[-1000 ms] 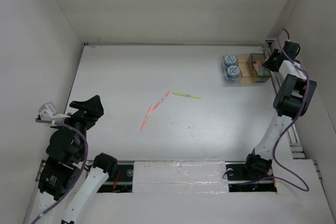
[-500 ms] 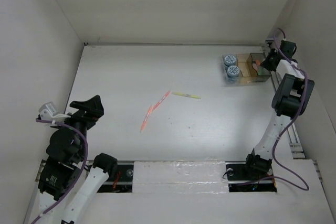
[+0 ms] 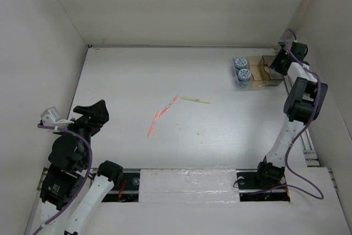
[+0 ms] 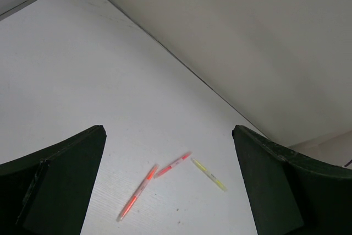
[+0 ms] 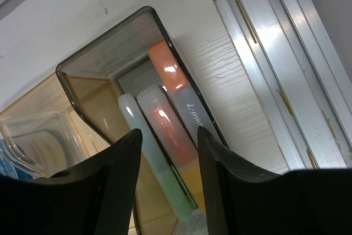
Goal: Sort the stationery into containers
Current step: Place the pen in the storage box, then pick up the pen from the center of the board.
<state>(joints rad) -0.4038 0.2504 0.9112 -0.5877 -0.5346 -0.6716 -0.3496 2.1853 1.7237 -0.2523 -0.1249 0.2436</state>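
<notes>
Top external view, near edge: left arm point(image 3: 71, 152) folded at lower left, its jaws over the left margin of the desk point(image 3: 126, 75), close to the left wall point(image 3: 38, 53). Left wrist view: both fingers point(image 4: 55, 185) spread wide, nothing between them.

Mid-frame: three loose pens lying flat.
- Two orange pens point(image 3: 153, 124) point(image 3: 169, 104) lie nearly end to end on one diagonal, lower left to upper right.
- Yellow pen point(image 3: 194, 100) is just right of them, near the upper orange tip; contact cannot be told.
- White desk shows on all sides of them; well apart from walls and arms.

Upper right: organiser point(image 3: 258, 82), three joined boxes in a row, close to the back edge.
- Leftmost box is clear and holds two blue-and-white pots point(image 3: 240, 63), one behind the other.
- Middle box is amber.
- Rightmost box is dark-tinted.

Right arm point(image 3: 300, 100) stands along the side rail point(image 3: 308, 147), reaching up to that dark box.

Right wrist view: jaws parted, gripping nothing, above the dark box point(image 5: 82, 97). Inside, side by side, lie a pale green marker point(image 5: 157, 174), an orange marker point(image 5: 165, 127) and an orange-capped white one point(image 5: 192, 115). Metal rail runs just beside the box.
</notes>
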